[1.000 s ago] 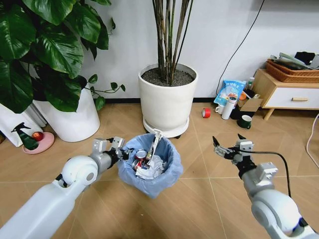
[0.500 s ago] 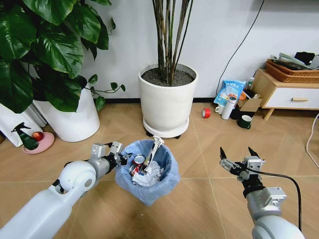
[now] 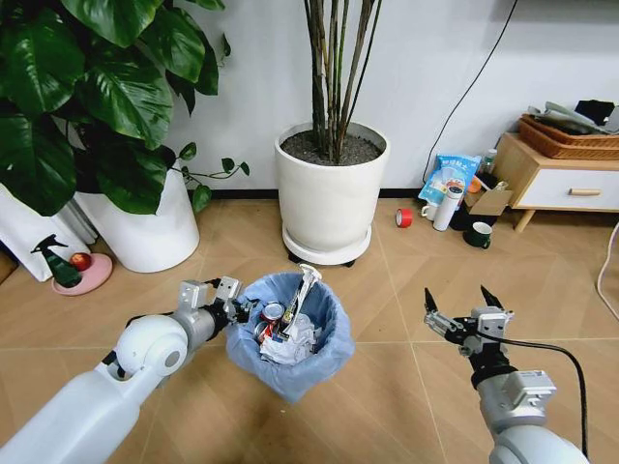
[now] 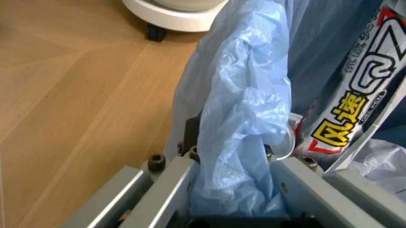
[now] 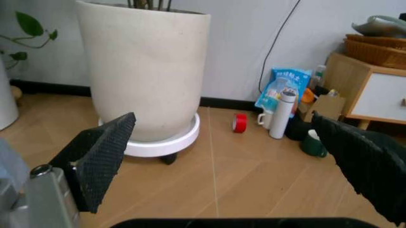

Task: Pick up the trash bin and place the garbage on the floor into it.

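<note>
Trash bin (image 3: pixel 288 333) held in front of the tall white plant pot (image 3: pixel 331 193), nearer the camera, above the floor (image 3: pixel 387 387). Left gripper (image 3: pixel 224 307) clamped on the pot-far, left side of the rim, pinching the blue bag liner (image 4: pixel 244 118) narrowly between its fingers (image 4: pixel 168 190). Garbage (image 3: pixel 288 324) already inside: crumpled white paper, a red can, a long silvery wrapper (image 4: pixel 364 76) leaning out toward the pot. Right gripper (image 3: pixel 462 314) spread wide and empty, well to the right of the pot and lower in the head view. Compared with one second ago: right arm drawn back level away from the bin; bin sitting slightly lower in frame, though the whole scene has also shifted with the camera. No loose litter evident on the boards around the pot. Judged stage: collection apparently complete, bin carried with its load, free arm retiring.
</note>
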Robot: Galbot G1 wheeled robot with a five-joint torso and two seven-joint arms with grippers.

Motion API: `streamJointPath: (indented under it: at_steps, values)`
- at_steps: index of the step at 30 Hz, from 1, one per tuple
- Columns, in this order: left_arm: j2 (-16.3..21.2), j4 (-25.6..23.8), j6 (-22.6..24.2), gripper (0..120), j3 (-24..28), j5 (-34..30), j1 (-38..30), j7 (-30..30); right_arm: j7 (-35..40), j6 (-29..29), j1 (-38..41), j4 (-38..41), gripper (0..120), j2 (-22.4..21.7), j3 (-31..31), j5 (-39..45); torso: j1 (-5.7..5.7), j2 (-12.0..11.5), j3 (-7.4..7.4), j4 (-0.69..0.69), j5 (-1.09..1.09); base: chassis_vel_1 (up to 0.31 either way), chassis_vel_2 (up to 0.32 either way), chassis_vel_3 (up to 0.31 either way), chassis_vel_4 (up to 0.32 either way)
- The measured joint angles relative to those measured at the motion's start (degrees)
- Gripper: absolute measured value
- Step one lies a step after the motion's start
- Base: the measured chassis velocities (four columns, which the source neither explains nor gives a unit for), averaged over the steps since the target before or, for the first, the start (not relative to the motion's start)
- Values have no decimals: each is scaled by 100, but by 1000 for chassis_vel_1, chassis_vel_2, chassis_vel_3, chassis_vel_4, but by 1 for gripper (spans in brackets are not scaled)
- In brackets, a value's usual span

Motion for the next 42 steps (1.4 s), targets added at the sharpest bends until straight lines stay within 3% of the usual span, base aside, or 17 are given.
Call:
streamJointPath:
  at_steps: [21,22,32,33,42]
  values:
    - [-41,-6,1,1,-66,-11,76,-39,-118,120,-2,-80,100,-27,-164,-21,0,0,-1,-1,5,185,-81,-194,87]
    - [-55,10,2,1,-54,-17,60,-37,-118,120,6,-89,100,-43,-175,-9,0,0,0,-2,-3,260,-67,-266,48]
    - [-103,89,2,1,-45,-15,47,-19,-126,136,73,-169,100,-111,-210,48,0,0,0,1,-3,300,-33,-300,33]
    - [-112,93,2,1,-45,-14,49,-16,-127,136,87,-177,100,-134,-212,67,-1,0,-1,0,5,286,-25,-287,33]
    - [-128,103,-3,1,-54,-11,60,-5,-130,133,119,-195,100,-194,-222,131,0,0,0,-1,-1,270,-62,-278,55]
